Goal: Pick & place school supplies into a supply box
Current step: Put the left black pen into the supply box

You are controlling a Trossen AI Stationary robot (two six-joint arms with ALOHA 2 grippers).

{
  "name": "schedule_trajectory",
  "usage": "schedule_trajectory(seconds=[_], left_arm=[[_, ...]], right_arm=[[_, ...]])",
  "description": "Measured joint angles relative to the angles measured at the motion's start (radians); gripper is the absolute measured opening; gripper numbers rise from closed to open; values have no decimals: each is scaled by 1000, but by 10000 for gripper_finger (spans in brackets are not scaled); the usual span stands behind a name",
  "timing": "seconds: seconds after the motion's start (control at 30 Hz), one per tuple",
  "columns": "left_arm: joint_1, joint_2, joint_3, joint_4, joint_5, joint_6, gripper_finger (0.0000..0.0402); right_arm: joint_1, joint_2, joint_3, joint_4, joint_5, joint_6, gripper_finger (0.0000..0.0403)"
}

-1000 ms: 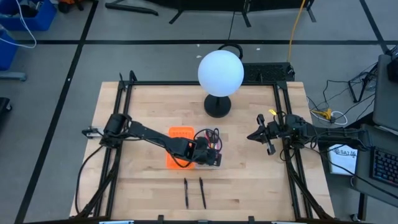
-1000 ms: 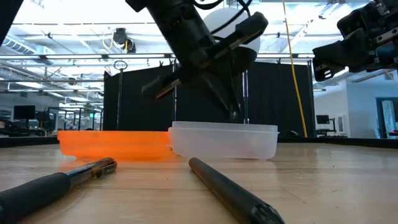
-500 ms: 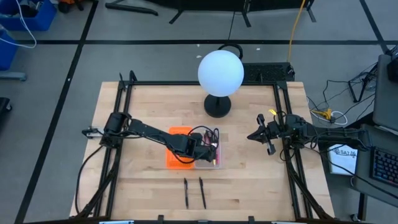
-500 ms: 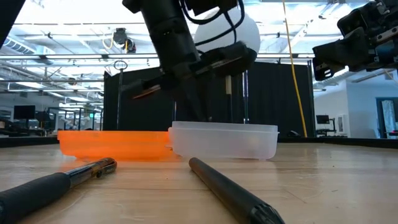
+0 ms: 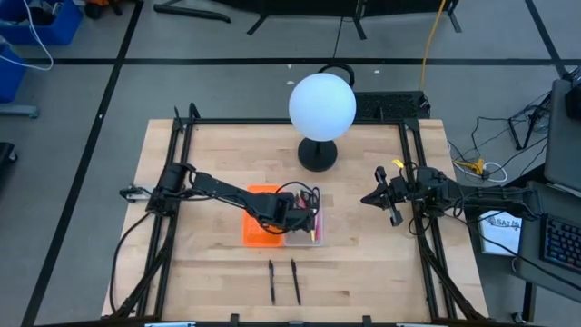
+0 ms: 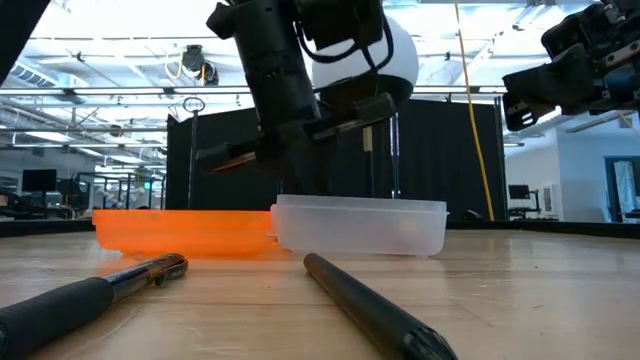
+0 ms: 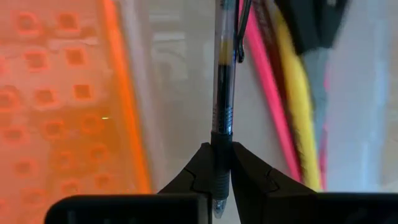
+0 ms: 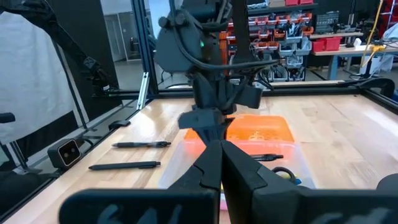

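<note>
My left gripper [image 7: 221,163] is shut on a clear-barrelled pen [image 7: 223,74] above the supply box [image 5: 311,224], a shallow clear tray at mid-table. In the box lie a pink pen [image 7: 264,93], a yellow pencil [image 7: 300,118] and black-handled scissors [image 7: 316,37]. In the low view the left gripper [image 6: 300,165] reaches down to the box's rim [image 6: 360,205]. Two black pens [image 5: 271,282] [image 5: 295,282] lie on the table nearer the front edge. My right gripper [image 5: 367,197] hangs shut at the right side, touching nothing. My left gripper pinches the pen's black grip section [image 7: 222,134] between its two fingers, close to the writing tip. The fingers come steeply from above. The pen runs away from them along the box's length, beside the pink pen. Whether it touches the box floor I cannot tell.
An orange perforated rectangle [image 5: 257,227] lies against the box's left side. A lamp with a white globe [image 5: 321,106] stands on a black base at the far middle. Black rails [image 5: 413,182] run along the table's left and right sides.
My left gripper has moved a little toward the table's left over the box and sunk lower, tipping more steeply downward. The pen stays in its fingers and has gone with it.
</note>
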Motion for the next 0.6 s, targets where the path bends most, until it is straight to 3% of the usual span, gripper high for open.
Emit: schedule_trajectory(seconds=[0.6], left_arm=[[-9, 0, 0, 93, -20, 45, 46]], right_arm=[[0, 0, 0, 1, 0, 9, 0]])
